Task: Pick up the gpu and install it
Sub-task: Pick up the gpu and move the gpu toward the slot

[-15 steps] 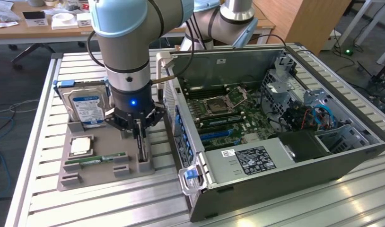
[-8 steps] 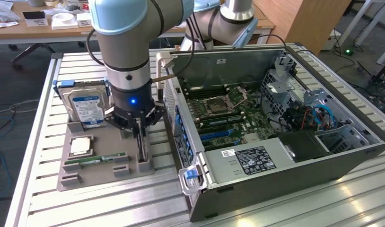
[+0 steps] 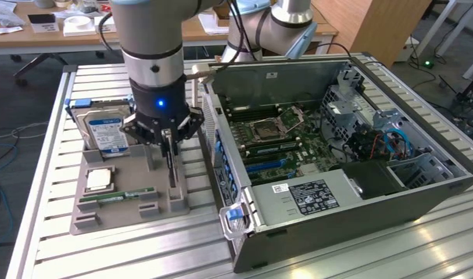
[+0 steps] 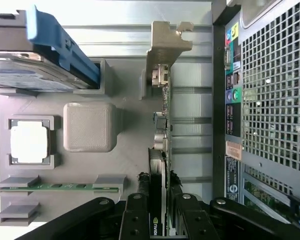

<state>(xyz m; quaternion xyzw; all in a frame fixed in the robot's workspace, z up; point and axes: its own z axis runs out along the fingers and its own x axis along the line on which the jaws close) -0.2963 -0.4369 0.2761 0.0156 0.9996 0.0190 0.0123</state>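
The gpu [image 3: 172, 170] stands on its edge in the slotted holders of the grey parts tray [image 3: 120, 216], a thin black card with a silver bracket at one end. My gripper [image 3: 168, 148] comes straight down on it from above. In the wrist view the black fingers [image 4: 136, 215] press on both faces of the gpu [image 4: 163, 100], one on each side, so the gripper [image 4: 157, 212] is shut on the card. The bracket end points away from the fingers. I cannot tell whether the card has left its holders.
On the tray [image 4: 125, 165] also sit a hard drive [image 3: 104, 131] with blue rails, a processor chip [image 3: 99, 179] and a memory stick [image 3: 116, 197]. The open computer case [image 3: 337, 145] lies close beside the tray, on the exterior view's right, its motherboard [image 3: 275, 139] exposed.
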